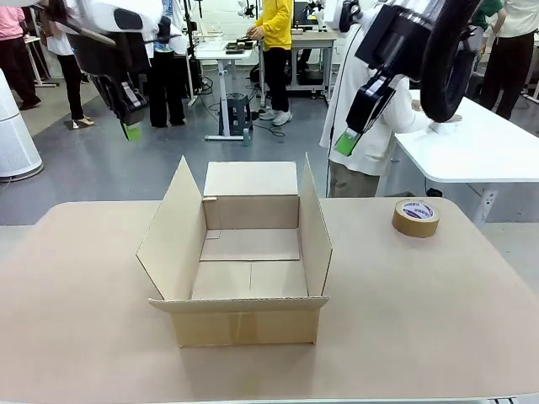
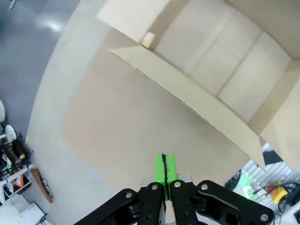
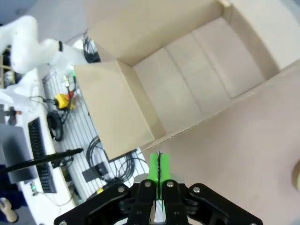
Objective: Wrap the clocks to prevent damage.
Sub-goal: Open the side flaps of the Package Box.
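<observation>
Where the clocks lie you cannot tell from these views, so you cannot place them against either gripper. Your left gripper (image 1: pixel 130 130) hangs in the air above and beyond the far left corner of the cardboard box (image 1: pixel 251 212), its green pads pressed together on nothing. In its wrist view the left gripper (image 2: pixel 164 161) points down at bare tabletop just outside the box (image 2: pixel 220 61). Your right gripper (image 1: pixel 345 143) hangs high beyond the box's far right corner, pads likewise pressed flat against each other and holding nothing. Its wrist view has the right gripper (image 3: pixel 159 161) over the table edge beside the box (image 3: pixel 197 84). The box sits open in the middle of the table (image 1: pixel 84 320). Its two side flaps stand up and lean outward, the far flap is upright, and the near flap is folded down over the front. Its floor shows only bare cardboard with a seam across it. A small tab of tape (image 1: pixel 209 199) sits at its far left inner corner. A brown tape roll (image 1: pixel 416 218) lies flat on the table, well to the right of the box.
</observation>
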`<action>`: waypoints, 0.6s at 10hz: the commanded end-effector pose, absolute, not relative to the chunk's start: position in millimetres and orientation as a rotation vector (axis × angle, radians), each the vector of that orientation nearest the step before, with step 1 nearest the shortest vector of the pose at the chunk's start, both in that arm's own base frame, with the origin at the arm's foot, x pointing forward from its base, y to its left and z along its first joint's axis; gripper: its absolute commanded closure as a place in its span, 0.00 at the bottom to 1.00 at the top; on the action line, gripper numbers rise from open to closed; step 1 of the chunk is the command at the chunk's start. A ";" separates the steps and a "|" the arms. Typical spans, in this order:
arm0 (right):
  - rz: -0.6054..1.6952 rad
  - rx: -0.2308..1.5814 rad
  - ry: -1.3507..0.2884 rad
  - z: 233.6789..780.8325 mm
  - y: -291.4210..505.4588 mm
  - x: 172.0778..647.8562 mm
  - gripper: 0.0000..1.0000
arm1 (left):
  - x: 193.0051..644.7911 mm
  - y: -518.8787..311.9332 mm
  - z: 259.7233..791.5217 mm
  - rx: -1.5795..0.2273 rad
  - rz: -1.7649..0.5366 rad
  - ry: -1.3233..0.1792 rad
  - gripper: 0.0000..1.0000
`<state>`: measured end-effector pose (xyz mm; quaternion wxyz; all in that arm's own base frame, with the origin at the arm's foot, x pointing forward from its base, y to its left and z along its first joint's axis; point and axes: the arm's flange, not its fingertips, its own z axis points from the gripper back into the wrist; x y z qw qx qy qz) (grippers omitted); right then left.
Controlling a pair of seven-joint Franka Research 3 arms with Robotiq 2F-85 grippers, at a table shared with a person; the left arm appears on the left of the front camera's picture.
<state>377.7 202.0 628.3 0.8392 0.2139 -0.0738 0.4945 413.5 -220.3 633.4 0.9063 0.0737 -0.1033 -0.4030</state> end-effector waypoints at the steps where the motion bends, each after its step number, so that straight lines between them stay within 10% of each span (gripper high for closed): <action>1: 1.017 0.458 -0.181 630.8 193.7 380.7 0.99 | 415.5 -216.8 639.5 0.139 -0.829 -0.253 1.00; 6: 0.877 0.326 -0.165 614.2 241.4 375.9 0.99 | 394.8 -249.6 623.5 0.234 -0.629 -0.315 1.00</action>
